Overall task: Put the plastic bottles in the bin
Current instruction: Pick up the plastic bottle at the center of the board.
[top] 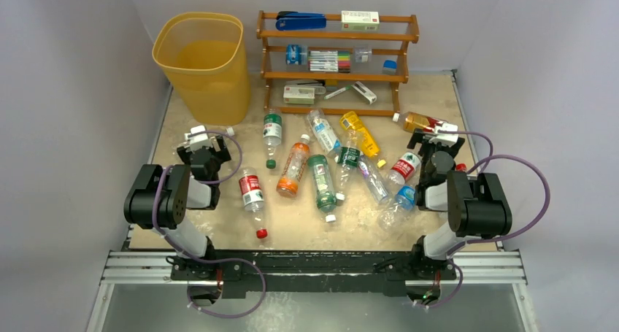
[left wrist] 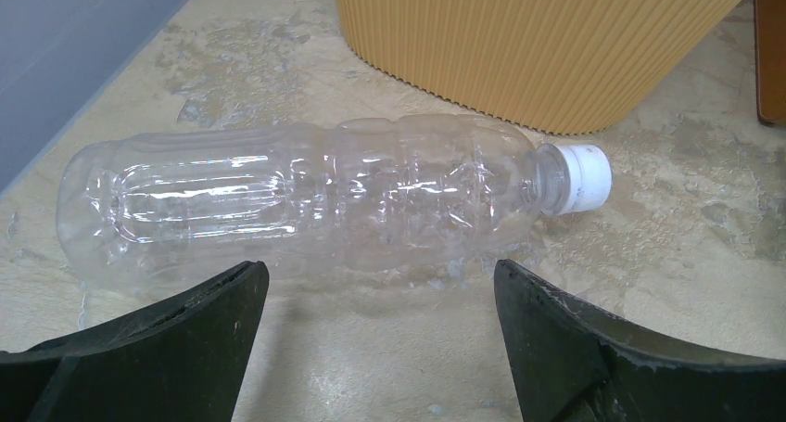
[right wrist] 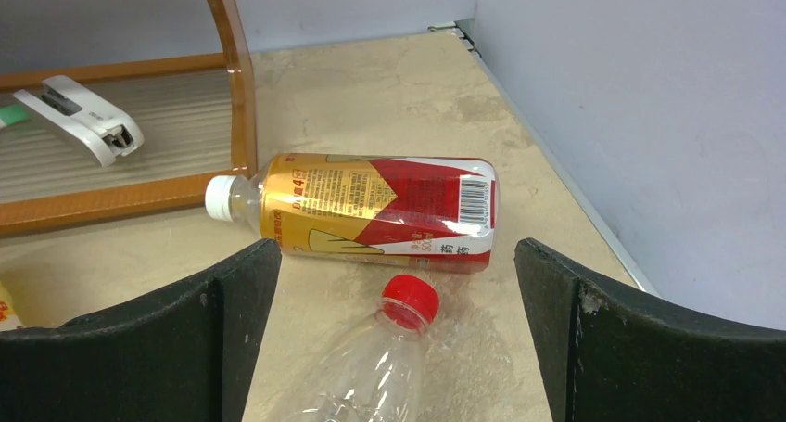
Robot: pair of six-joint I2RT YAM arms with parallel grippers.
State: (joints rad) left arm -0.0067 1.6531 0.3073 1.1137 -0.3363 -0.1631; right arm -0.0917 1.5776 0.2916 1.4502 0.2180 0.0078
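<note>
The yellow-orange bin (top: 201, 62) stands at the back left; its ribbed wall (left wrist: 538, 42) fills the top of the left wrist view. A clear bottle with a white cap (left wrist: 306, 195) lies sideways just ahead of my open, empty left gripper (left wrist: 380, 283) (top: 198, 144). My right gripper (right wrist: 397, 255) (top: 436, 141) is open over the neck of a clear red-capped bottle (right wrist: 371, 366). Beyond it lies a gold bottle with a red label (right wrist: 371, 204) (top: 422, 120). Several more plastic bottles lie mid-table, among them an orange one (top: 293, 168) and a green one (top: 321, 182).
A brown wooden shelf rack (top: 336, 55) with a blue stapler (top: 301, 20), pens and white boxes stands at the back centre; its leg (right wrist: 236, 70) is close to the gold bottle's cap. Grey walls enclose the table on the left, back and right.
</note>
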